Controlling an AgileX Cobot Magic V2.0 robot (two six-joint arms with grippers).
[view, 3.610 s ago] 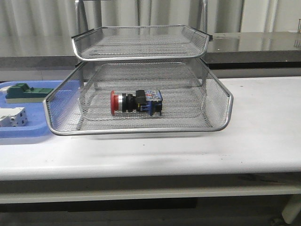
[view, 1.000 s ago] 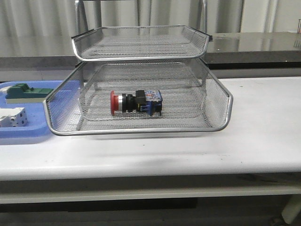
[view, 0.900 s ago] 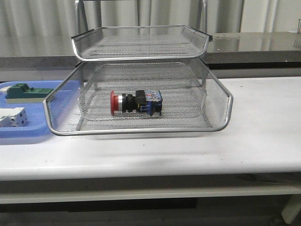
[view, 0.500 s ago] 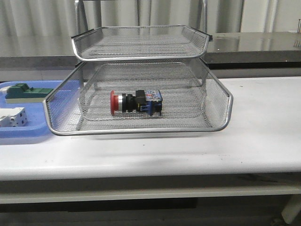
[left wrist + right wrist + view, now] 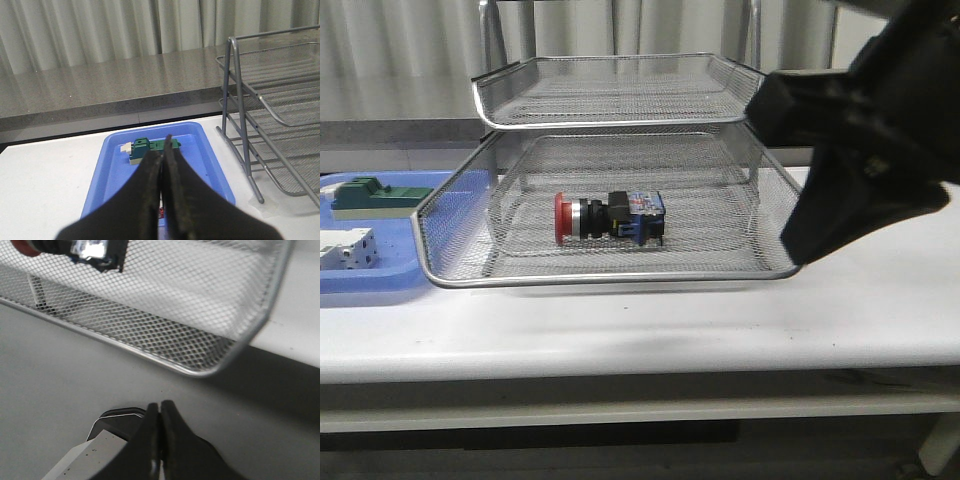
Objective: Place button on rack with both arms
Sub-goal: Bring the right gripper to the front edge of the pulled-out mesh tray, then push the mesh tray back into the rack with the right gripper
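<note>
Front view: button (image 5: 609, 217) lies on its side in the lower pulled-out tray of the rack (image 5: 620, 270), long axis across the view, red cap toward the robot's left, blue block toward its right. Left end effector (image 5: 163, 165) pinched closed, empty, pointing toward the blue tray (image 5: 112, 165). Right end effector (image 5: 159, 422) closed, empty, over the worktop (image 5: 60, 370) near the rack's front corner.

tabletop (image 5: 650, 330): white, long, with faint dark scuffs near the front edge
blue tray (image 5: 382, 279): flat plastic, at the left end of the tabletop
green block (image 5: 375, 195): inside the blue tray, toward its far side
white-grey block (image 5: 345, 247): inside the blue tray, nearer the front, apart from the green block
counter (image 5: 100, 87): grey speckled ledge behind the tabletop
curtain (image 5: 100, 30): pale, pleated, behind the counter
</note>
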